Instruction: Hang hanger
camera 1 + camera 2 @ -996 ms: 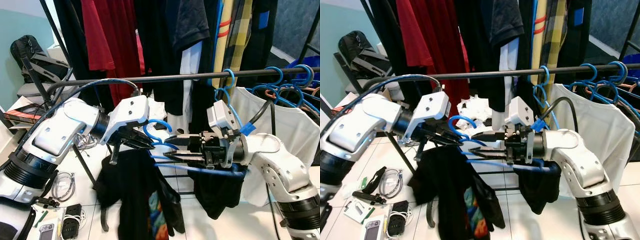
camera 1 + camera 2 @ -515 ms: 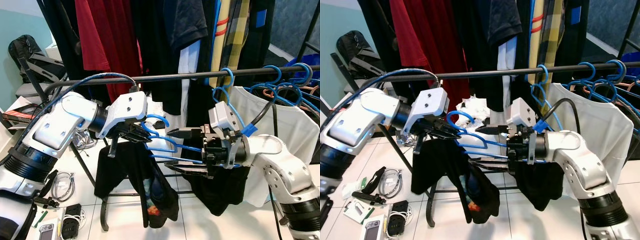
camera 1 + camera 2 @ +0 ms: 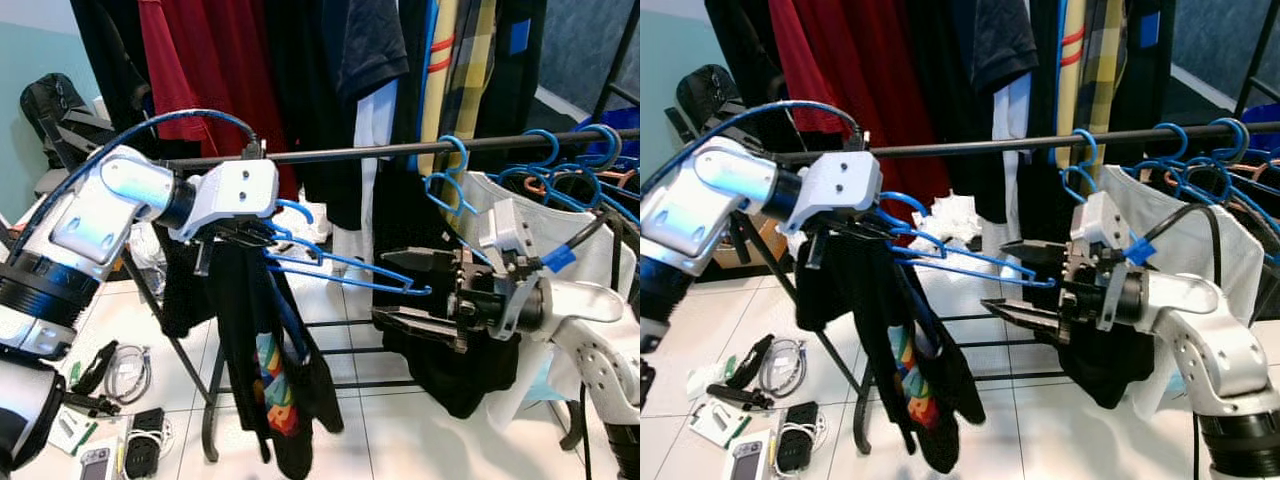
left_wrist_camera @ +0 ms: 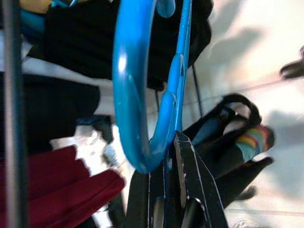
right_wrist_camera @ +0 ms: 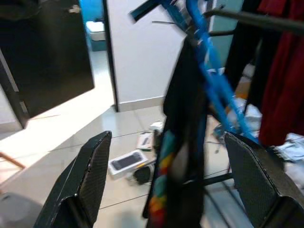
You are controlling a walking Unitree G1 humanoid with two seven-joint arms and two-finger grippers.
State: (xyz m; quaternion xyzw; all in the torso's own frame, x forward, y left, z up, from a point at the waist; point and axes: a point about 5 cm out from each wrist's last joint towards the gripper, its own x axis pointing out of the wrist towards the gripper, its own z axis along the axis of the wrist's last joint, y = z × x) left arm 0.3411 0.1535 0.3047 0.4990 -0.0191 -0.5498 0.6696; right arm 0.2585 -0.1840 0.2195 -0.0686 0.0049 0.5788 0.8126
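Left gripper (image 3: 262, 236) fingers holding hanger (image 3: 345, 268) with garment (image 3: 262, 350) just under rail (image 3: 400, 149), right gripper (image 3: 412, 292) fingers wide beside hanger tip

- We see a bright blue hanger (image 3: 340, 268).
- Our black garment (image 3: 262, 360) (rainbow print low down) hangs from it.
- Behind, a red shirt (image 3: 200, 70) and yellow plaid cloth (image 3: 470, 60).
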